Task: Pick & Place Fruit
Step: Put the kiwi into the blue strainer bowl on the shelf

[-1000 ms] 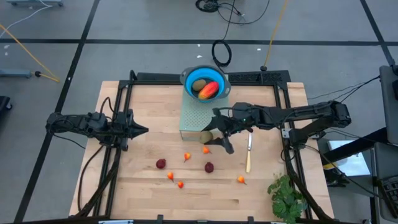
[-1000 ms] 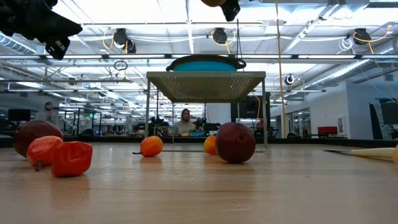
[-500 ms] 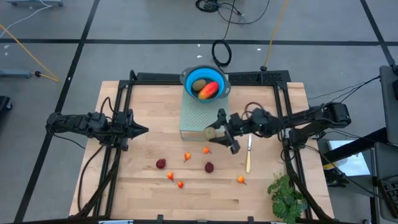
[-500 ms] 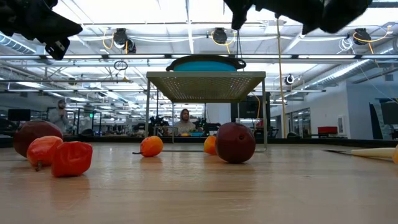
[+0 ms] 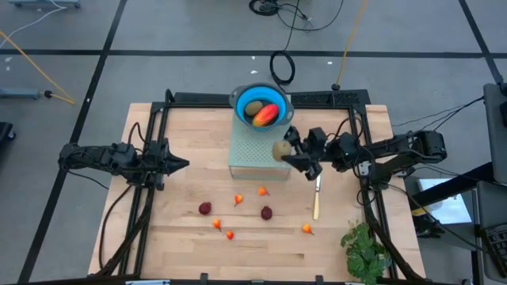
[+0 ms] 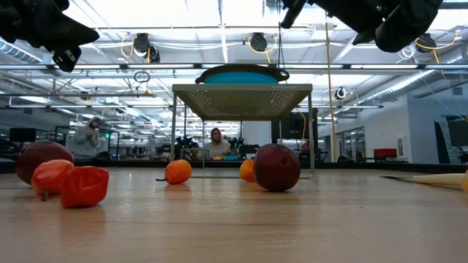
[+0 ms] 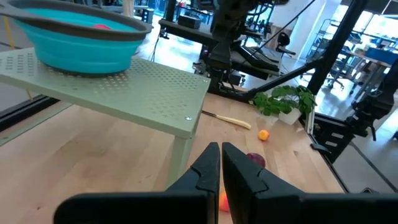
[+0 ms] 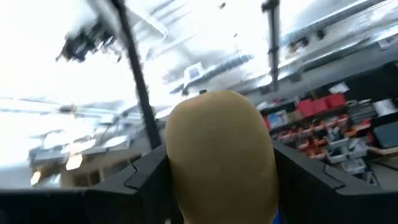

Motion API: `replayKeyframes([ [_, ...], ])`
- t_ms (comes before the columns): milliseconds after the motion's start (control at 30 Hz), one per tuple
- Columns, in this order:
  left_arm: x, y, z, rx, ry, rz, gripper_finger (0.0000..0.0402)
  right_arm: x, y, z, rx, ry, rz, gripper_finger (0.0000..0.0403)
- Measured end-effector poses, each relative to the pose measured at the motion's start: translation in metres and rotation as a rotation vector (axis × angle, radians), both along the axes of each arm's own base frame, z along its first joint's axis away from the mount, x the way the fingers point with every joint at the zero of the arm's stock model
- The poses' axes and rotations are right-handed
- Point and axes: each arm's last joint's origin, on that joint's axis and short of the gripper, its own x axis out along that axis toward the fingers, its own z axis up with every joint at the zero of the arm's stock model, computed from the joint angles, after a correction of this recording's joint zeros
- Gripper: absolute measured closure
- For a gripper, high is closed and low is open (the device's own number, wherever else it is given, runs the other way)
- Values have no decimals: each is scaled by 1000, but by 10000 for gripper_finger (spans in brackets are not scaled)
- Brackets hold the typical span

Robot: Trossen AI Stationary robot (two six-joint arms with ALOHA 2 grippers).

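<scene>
My right gripper [image 5: 285, 150] is shut on a brown kiwi [image 5: 280, 148], held high over the right end of the green perforated stand [image 5: 249, 149]. The kiwi [image 8: 221, 155] fills the right wrist view between the two fingers. A blue bowl [image 5: 242, 93] on the stand's far part holds a mango [image 5: 266, 115] and another kiwi [image 5: 253, 108]. Two dark-red balls [image 5: 205, 208] [image 5: 267, 212] and several tiny orange fruits [image 5: 238, 199] lie on the wooden table. My left gripper [image 5: 181, 165] waits shut at the table's left. My right gripper pinches the kiwi by two opposite sides [image 8: 177, 168] between its two fingers [image 8: 134, 180]. The fingers come from the table's right and slant upward. The kiwi is lifted clear of the table and the stand.
A pale-handled knife [image 5: 317, 195] lies right of the fruit, and a green leafy bunch [image 5: 364, 249] sits at the near right corner. A black frame [image 5: 261, 98] runs along the table's far edge and sides. In the low view the stand [image 6: 241, 98] stands behind the fruit [image 6: 276, 166].
My right gripper has carried the kiwi from over the table near the stand's near right corner toward the far edge and the bowl. It has tipped from near level to slanting upward and has rolled somewhat. The kiwi stays between its fingers.
</scene>
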Motion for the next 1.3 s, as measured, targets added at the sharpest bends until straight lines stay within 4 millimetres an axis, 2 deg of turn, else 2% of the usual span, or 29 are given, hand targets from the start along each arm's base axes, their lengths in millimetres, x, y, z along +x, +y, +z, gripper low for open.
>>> replayKeyframes([
  [267,0,0,0,-9,-1,1,385,-3,-23,2,138,-25,-132,179],
  [533,0,0,0,-29,-2,14,385,-3,-53,8,115,-13,-318,174],
  [733,0,3,0,-13,-5,97,385,10,-78,27,-10,101,-429,175],
  [967,-1,5,0,20,-4,160,385,26,-104,59,-208,366,-515,174],
  [1133,-1,5,0,24,-4,181,385,27,-114,81,-361,481,-594,175],
  [1300,-1,5,0,24,-4,182,385,23,-123,92,-448,556,-708,175],
])
